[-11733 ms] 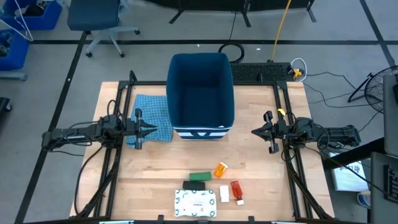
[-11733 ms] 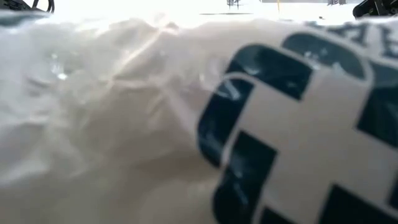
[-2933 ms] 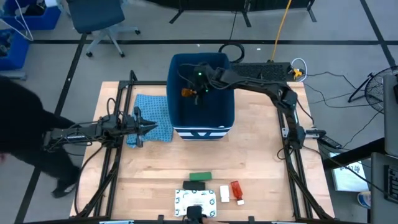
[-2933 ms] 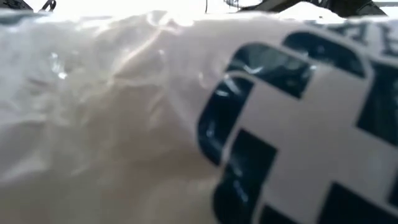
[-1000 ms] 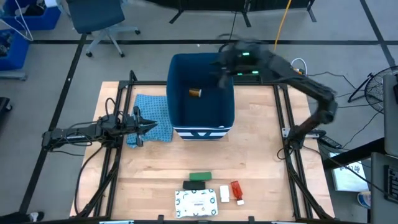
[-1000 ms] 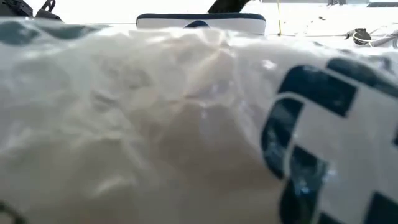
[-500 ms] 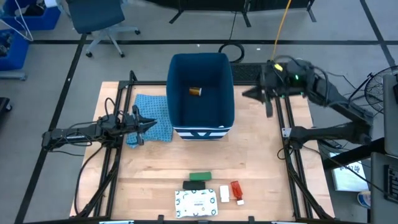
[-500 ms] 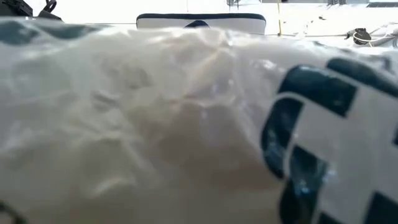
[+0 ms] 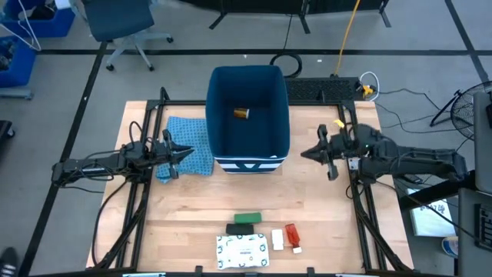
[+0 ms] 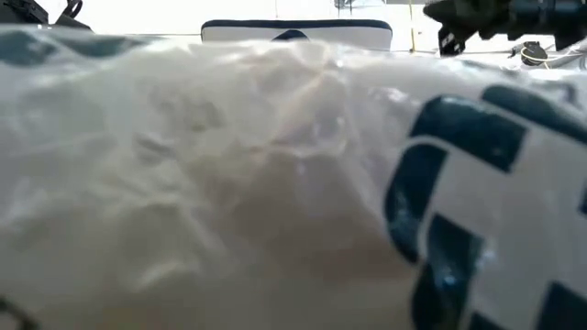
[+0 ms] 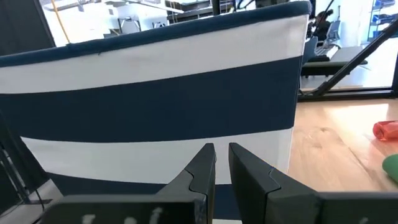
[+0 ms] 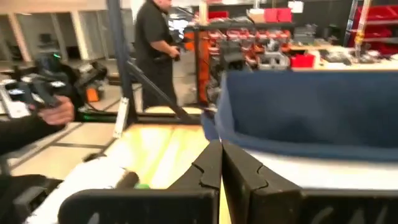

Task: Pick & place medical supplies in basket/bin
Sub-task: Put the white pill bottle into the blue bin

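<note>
One wooden table (image 9: 307,208) | grey floor (image 9: 184,31) | person (image 12: 152,46) behind

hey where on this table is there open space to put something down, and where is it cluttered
Bare wood runs between the bin and the items at the near edge, and across both near corners. Crowded: the near-centre cluster of green box, patterned packet and red tube. The blue cloth fills the bin's left side.

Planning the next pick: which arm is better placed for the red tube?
Right, probably. The red tube lies at the table's near edge, right of centre, nearer the empty, shut right gripper. The left gripper sits over the blue cloth, farther off.
</note>
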